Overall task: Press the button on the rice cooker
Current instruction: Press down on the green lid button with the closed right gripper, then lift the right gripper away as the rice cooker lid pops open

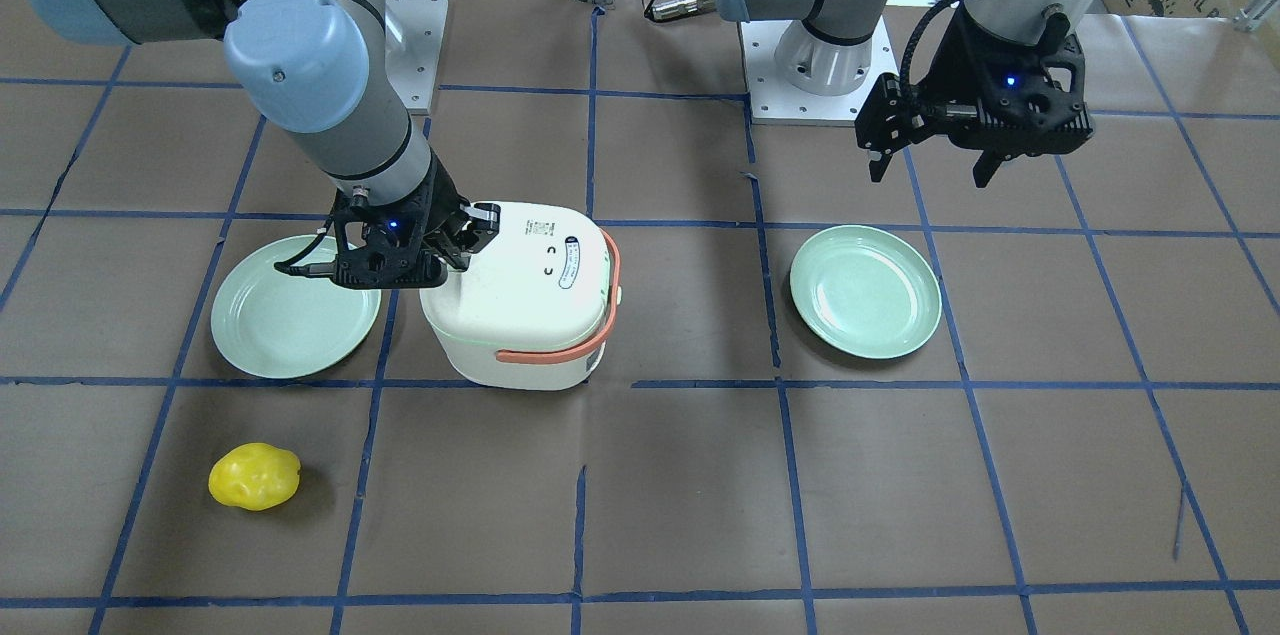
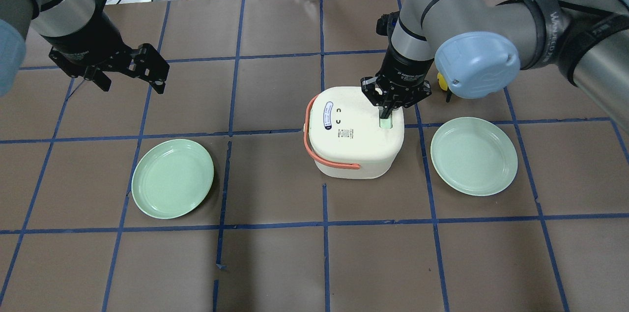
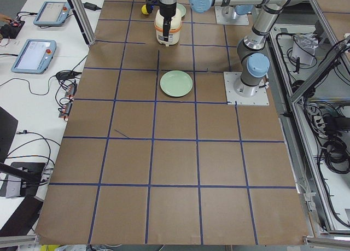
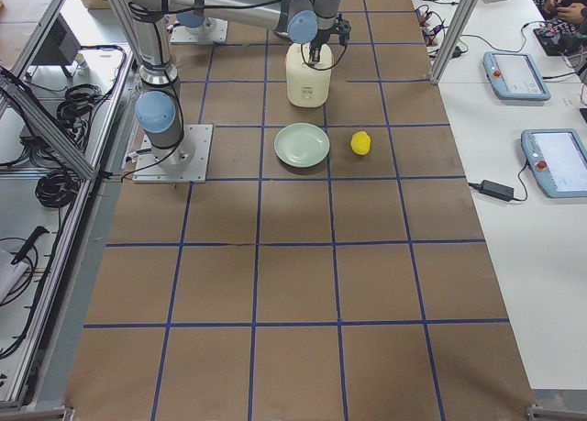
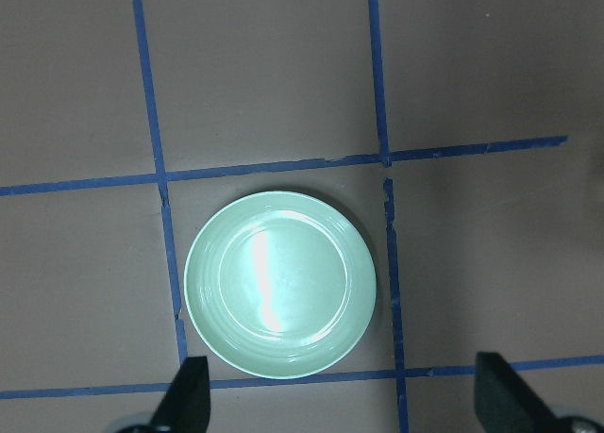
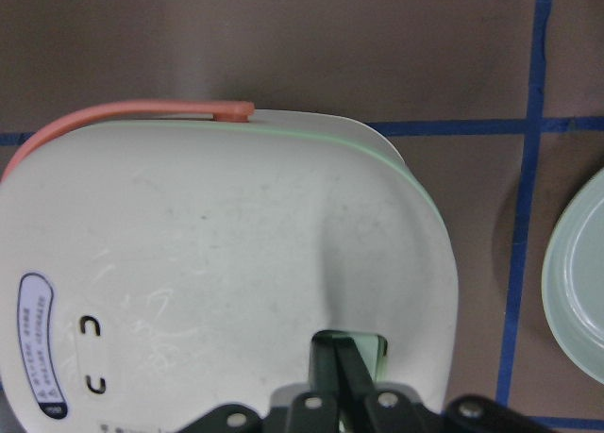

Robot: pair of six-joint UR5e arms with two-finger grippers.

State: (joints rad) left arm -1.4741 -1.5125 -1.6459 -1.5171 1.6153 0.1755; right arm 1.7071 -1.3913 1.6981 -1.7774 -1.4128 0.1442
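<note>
Everywhere, blue tape (image 2: 325,253) grids the brown table (image 2: 275,272) under the rice cooker (image 2: 356,130).

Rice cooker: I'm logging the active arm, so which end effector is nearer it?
Right. The right end effector touches the rice cooker at its green lid button; the left end effector hangs well away, near a green plate.

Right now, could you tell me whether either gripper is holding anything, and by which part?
Nothing is held. The right gripper is shut, its tips at the green button on the cooker; the left gripper hangs open and empty.
</note>
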